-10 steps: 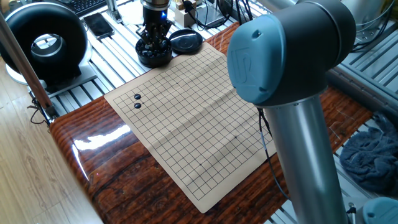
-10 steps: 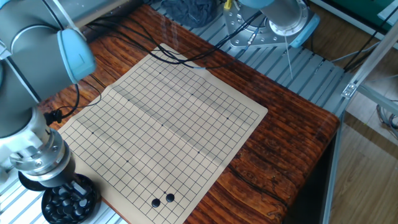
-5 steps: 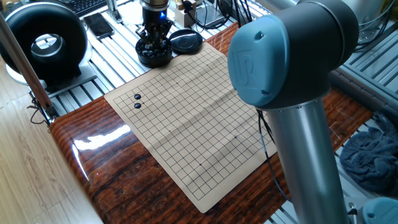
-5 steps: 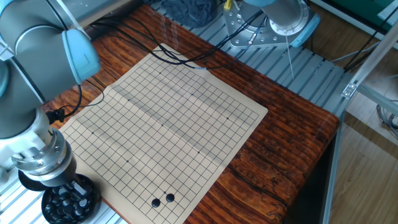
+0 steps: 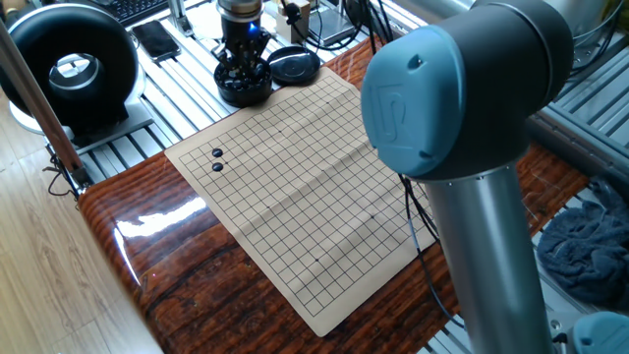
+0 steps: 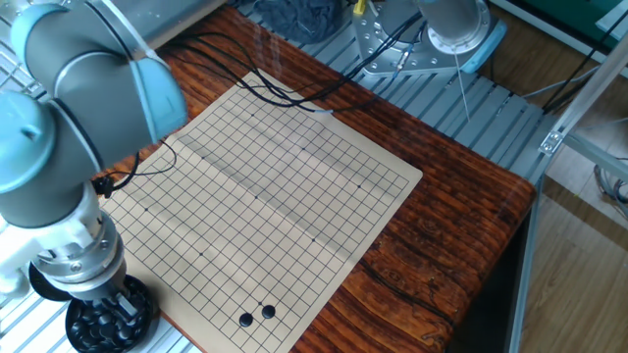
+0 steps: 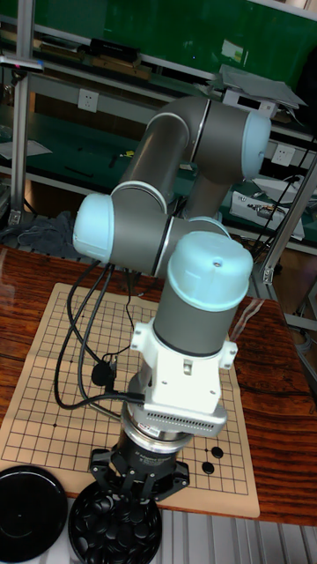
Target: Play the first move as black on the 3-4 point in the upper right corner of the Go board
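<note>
The arm [image 7: 176, 159] is built of thick grey metallic tubes joined by rounded joints; each joint carries a smooth light-blue cap [image 5: 442, 93], one with a faint embossed logo and a small screw near its rim; below the wrist cap sits a white block [image 7: 185, 374] with a ribbed, perforated strip along its lower edge; under it a silver ring, then the black pincer [image 7: 141, 493]; black cables [image 7: 84, 339] loop beside the wrist.

Two stones [image 5: 216, 160] lie adjacent on the board [image 5: 295, 187], bowl [image 5: 245, 87] beyond its edge.
</note>
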Robot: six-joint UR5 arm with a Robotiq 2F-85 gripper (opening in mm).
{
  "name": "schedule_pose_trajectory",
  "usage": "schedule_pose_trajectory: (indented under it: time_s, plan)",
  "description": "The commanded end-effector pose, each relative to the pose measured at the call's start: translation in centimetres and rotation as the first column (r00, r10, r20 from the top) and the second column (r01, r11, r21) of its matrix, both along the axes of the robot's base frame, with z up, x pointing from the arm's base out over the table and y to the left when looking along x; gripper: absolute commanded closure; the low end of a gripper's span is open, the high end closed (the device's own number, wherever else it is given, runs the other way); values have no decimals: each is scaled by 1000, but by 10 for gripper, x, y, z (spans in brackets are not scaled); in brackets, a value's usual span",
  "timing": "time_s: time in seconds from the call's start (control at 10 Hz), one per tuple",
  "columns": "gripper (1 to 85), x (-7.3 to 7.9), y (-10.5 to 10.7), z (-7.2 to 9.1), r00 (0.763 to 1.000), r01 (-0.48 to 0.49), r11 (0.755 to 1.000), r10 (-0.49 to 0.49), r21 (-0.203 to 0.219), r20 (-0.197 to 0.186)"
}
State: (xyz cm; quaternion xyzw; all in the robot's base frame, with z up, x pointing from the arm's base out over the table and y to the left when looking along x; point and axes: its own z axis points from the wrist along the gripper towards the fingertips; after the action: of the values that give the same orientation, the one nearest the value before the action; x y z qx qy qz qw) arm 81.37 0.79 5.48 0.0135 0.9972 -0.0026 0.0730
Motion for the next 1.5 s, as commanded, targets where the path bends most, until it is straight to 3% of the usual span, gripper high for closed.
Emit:
schedule_pose_trajectory:
  time_s: [0.0,0.2,0.8,1.4]
  plan:
    - [637,2,10,4,1000,-14,1000,14,23,21]
    - [607,1,16,4,999,-31,999,30,41,19]
    - [600,-9,15,-2,998,-26,1000,24,-15,-64]
    - [607,-8,8,-7,996,-33,998,29,-48,-79]
